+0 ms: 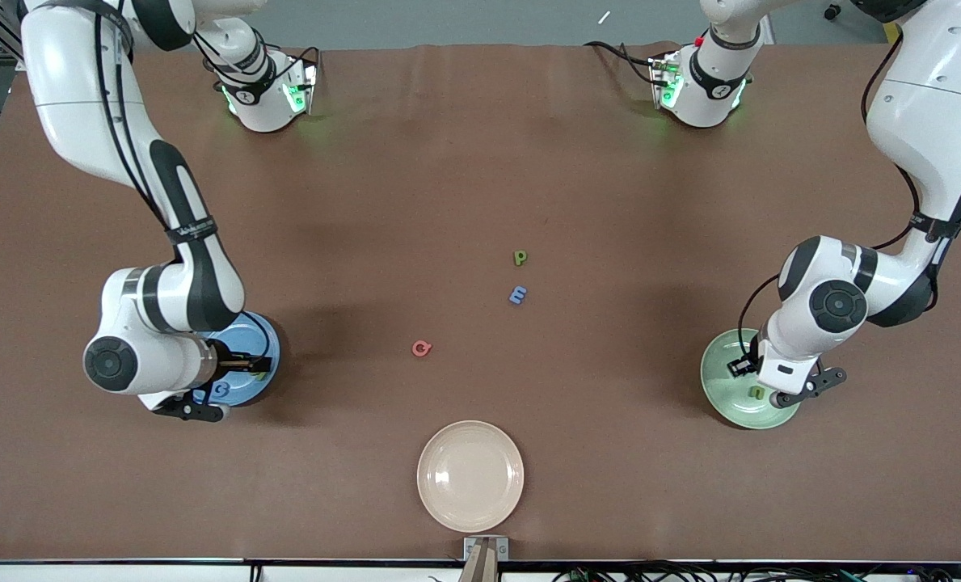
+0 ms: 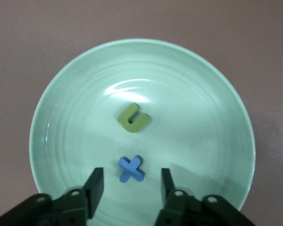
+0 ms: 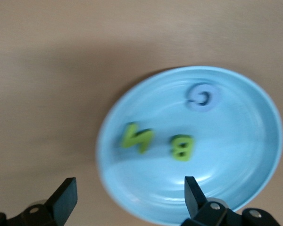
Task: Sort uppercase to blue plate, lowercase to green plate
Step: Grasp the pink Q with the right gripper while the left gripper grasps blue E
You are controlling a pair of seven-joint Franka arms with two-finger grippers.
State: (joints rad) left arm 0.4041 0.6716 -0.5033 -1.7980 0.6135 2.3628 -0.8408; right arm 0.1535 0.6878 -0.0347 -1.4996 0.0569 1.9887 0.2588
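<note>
My left gripper hangs open low over the green plate, at the left arm's end of the table. A blue lowercase x lies flat on the plate between the fingertips, touching neither, and a green n lies beside it. My right gripper stands wide open and empty over the rim of the blue plate, at the right arm's end. On that plate lie the uppercase blue G, green N and green B. Mid-table lie a green p, a blue m and a red Q.
A beige plate sits empty near the table's front edge, nearer the camera than the loose letters. Both arms' bases stand along the table's back edge. The brown table spreads bare around the three loose letters.
</note>
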